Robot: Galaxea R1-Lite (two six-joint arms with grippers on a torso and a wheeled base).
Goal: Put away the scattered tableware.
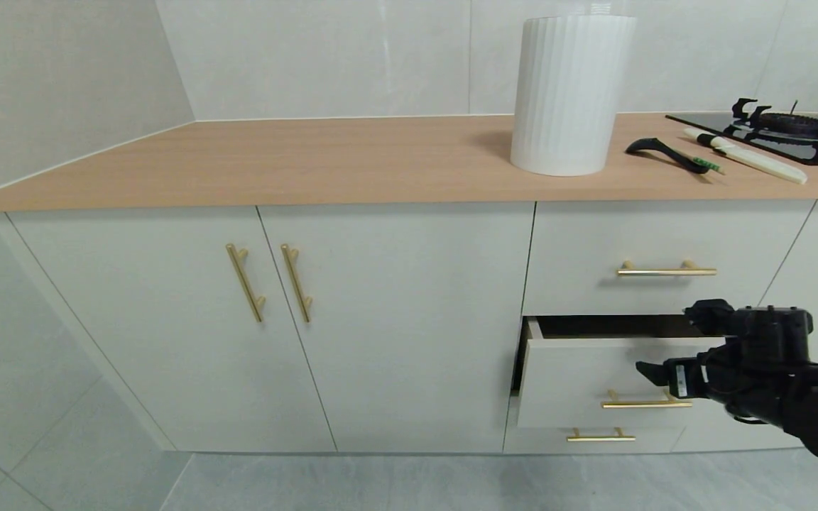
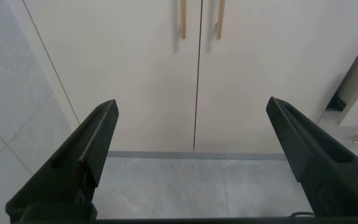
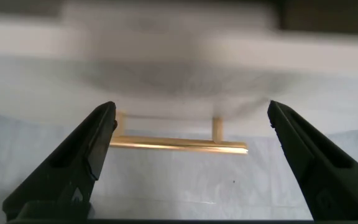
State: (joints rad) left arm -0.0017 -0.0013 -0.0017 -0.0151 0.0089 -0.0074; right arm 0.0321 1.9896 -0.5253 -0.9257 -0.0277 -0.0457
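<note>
On the wooden countertop [image 1: 309,160] at the right lie a black spoon [image 1: 667,153] with a green-tipped handle and a cream-coloured knife [image 1: 746,156]. Below them the middle drawer [image 1: 579,376] is pulled partly out, its gold handle [image 1: 647,403] [image 3: 179,144] facing me. My right gripper [image 1: 679,341] [image 3: 191,109] stands open just in front of that drawer's face, above the handle, holding nothing. My left gripper [image 2: 191,106] is open too, low down, facing the cabinet doors [image 2: 197,68] and the floor.
A tall white ribbed container [image 1: 566,92] stands on the counter left of the spoon. A black gas hob [image 1: 785,131] sits at the far right. The top drawer [image 1: 664,248] and bottom drawer [image 1: 601,438] are shut. Two cabinet doors with gold handles [image 1: 270,282] are shut.
</note>
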